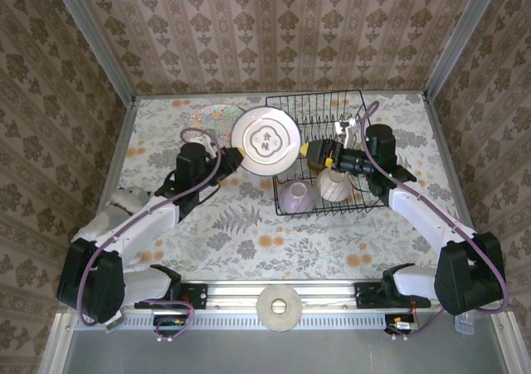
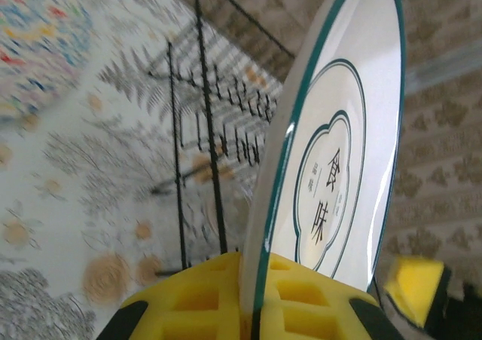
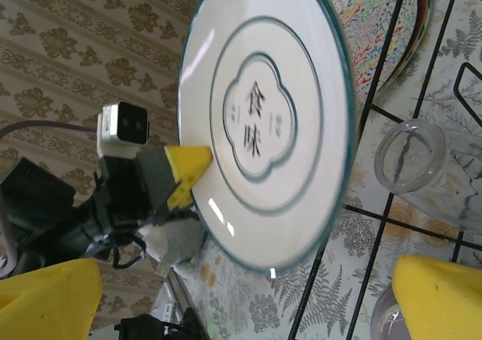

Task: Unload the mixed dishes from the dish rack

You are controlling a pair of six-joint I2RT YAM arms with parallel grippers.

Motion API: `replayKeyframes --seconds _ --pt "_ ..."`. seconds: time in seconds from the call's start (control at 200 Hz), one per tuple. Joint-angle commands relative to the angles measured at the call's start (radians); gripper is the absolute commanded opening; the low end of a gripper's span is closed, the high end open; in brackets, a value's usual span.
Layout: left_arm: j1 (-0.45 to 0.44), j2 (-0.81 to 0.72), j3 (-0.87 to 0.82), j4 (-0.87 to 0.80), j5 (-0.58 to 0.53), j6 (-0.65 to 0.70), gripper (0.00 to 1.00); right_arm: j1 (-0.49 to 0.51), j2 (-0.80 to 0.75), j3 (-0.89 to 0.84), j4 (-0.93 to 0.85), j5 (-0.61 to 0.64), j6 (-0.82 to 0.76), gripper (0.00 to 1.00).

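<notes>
A pale ring disc (image 1: 265,309) lies at the near edge between the arm bases. Beyond it, in the near end of the rack (image 1: 319,109), a lilac bowl (image 1: 295,196) and a cream bowl (image 1: 333,185) sit side by side. The right gripper (image 1: 318,152) hangs well above the rack just past the cream bowl, its yellow fingers (image 3: 433,295) spread wide with nothing between them. A clear glass (image 3: 422,163) lies on the wires near it. The left gripper (image 1: 235,158) is clamped on the rim of a green-edged white plate (image 1: 265,140), held tilted over the rack's left side. Farther left, a colourful plate (image 1: 209,119) rests on the table.
</notes>
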Motion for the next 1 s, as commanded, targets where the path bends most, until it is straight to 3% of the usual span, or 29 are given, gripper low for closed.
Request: replayKeyframes --seconds 0.0,0.26,0.495,0.995 --pt "0.094 -0.039 0.053 0.044 0.017 -0.057 0.00 0.009 -0.032 -0.005 0.019 -0.011 -0.024 1.00" --pt "0.275 0.027 0.082 0.026 0.054 -0.079 0.00 0.013 -0.042 -0.001 -0.012 0.016 -0.049 1.00" --pt "0.385 0.206 0.129 0.074 0.110 -0.119 0.00 0.021 -0.037 0.006 -0.025 0.019 -0.064 1.00" --pt "0.447 0.537 0.322 0.041 0.131 -0.055 0.00 0.032 -0.042 0.017 -0.068 0.047 -0.099 1.00"
